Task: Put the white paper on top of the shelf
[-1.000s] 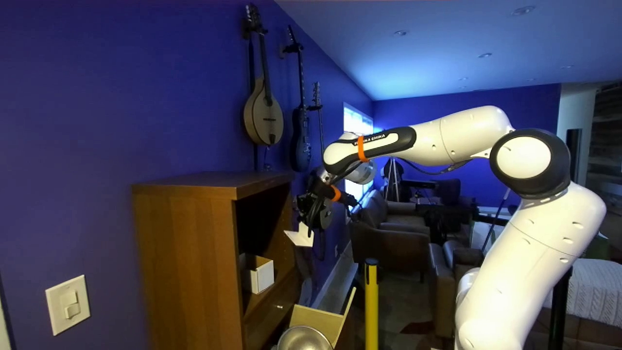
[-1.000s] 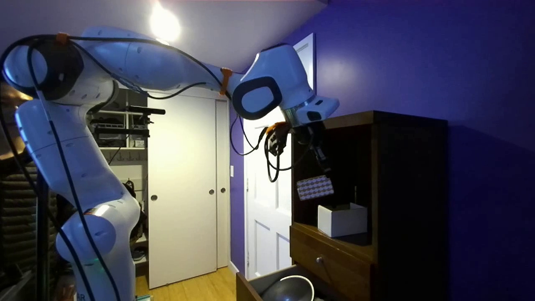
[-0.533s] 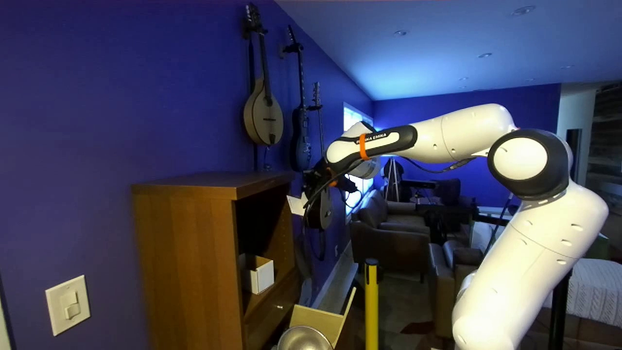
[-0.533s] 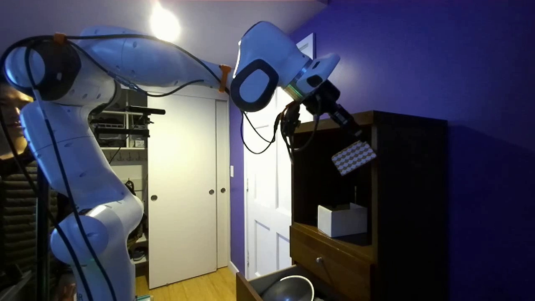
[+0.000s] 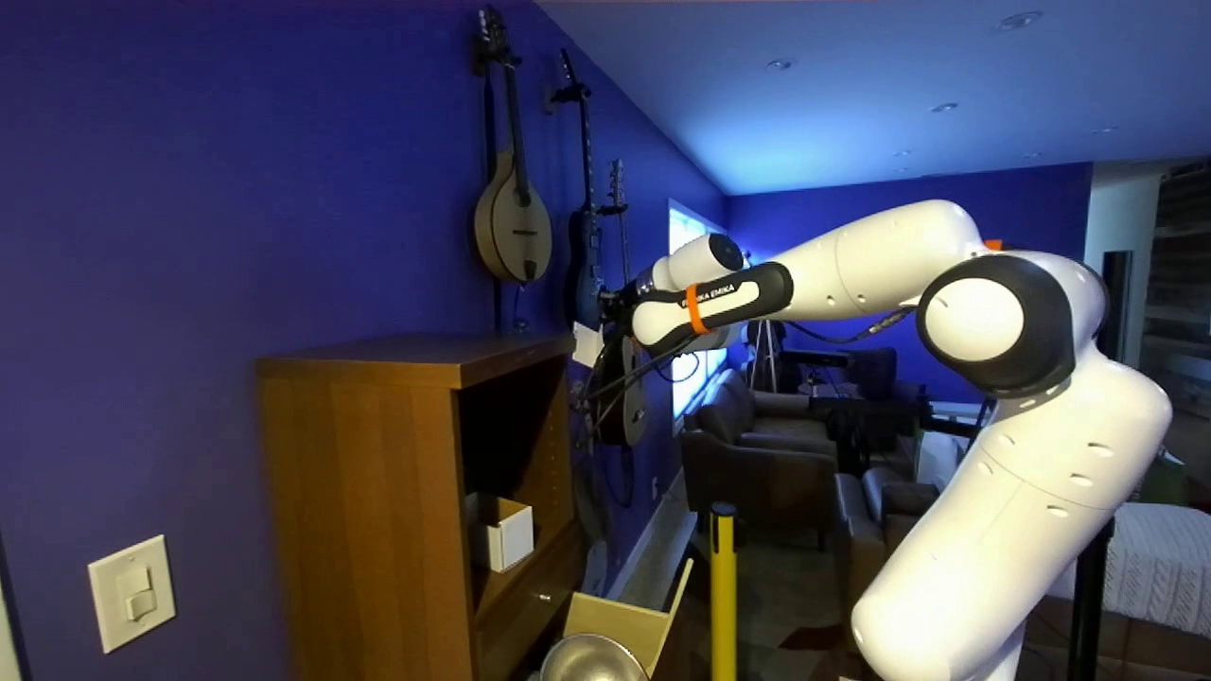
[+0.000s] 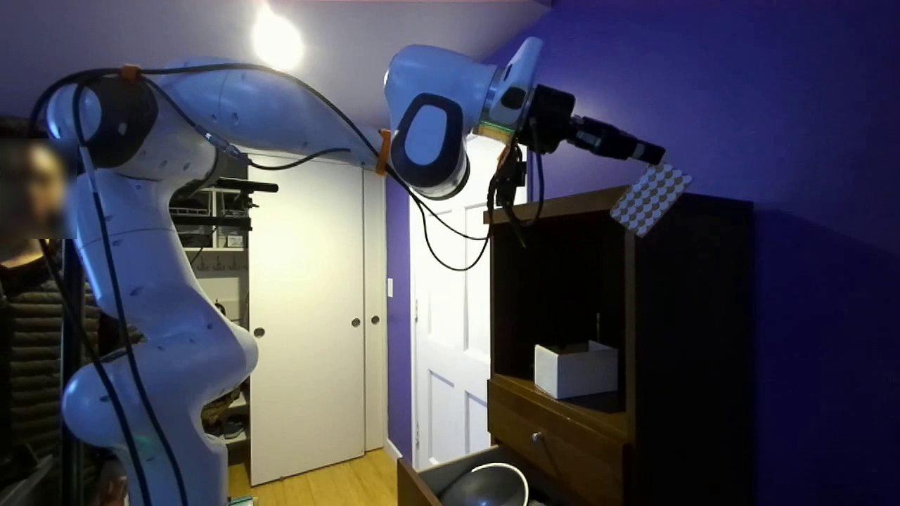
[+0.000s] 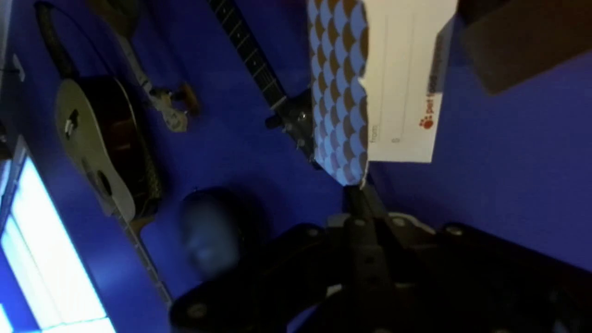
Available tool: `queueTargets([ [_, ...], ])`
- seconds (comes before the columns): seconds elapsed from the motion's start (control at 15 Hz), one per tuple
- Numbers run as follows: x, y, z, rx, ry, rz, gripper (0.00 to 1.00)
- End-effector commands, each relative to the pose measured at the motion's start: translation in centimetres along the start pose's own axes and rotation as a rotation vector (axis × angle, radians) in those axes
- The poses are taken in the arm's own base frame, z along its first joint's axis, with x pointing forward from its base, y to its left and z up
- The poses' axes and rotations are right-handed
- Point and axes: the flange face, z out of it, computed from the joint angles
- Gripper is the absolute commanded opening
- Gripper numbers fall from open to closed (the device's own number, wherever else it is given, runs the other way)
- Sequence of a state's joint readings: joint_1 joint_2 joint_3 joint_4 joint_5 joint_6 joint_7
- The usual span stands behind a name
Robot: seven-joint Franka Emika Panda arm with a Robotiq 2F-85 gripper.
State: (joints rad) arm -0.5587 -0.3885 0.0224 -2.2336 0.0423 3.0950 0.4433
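The white paper is a folded card, white with some print on one side with a scalloped pattern (image 7: 340, 92) on the other. My gripper (image 7: 358, 189) is shut on its edge in the wrist view. The paper hangs from the fingertips in both exterior views (image 5: 587, 344) (image 6: 650, 200). The gripper (image 6: 657, 156) points nearly level, slightly downward, above the height of the shelf's top. The shelf is a brown wooden cabinet (image 5: 378, 511) (image 6: 692, 337). The paper overlaps its top front corner in an exterior view; I cannot tell whether they touch.
A white box (image 6: 576, 369) stands in the shelf's open compartment. Below, an open drawer holds a metal bowl (image 5: 594, 657). A yellow post (image 5: 723, 586) stands in front. Instruments, including a mandolin (image 5: 516, 227), hang on the blue wall. A person (image 6: 35, 316) is at the far left edge.
My gripper has risen with the paper from in front of the open compartment to the height of the shelf's top. The wrist has tilted from pointing down to nearly level.
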Motion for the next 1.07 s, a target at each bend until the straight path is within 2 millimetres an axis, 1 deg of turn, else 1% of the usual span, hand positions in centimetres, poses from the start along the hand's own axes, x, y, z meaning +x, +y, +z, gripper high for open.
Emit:
queueTargets([
  [0.0,1.6,0.2,-0.5,-0.01,0.175,0.052,0.0],
  [0.2,2.7,0.6,-1.8,0.001,0.331,0.096,0.0],
  [0.27,2.9,0.1,-2.1,0.021,0.355,0.119,0.0],
  [0.4,1.9,-2.1,-1.3,0.097,0.303,0.162,0.0],
  [0.47,0.9,-3.7,-0.7,0.134,0.247,0.174,0.0],
  [0.53,0.3,-4.9,-0.6,0.164,0.218,0.184,0.0],
  [0.67,-1.5,-8.3,-0.7,0.249,0.159,0.194,0.0],
  [0.87,-4.0,-12.9,-2.2,0.386,0.09,0.194,0.0],
  [1.0,-6.1,-15.1,-3.6,0.463,0.028,0.203,0.0],
])
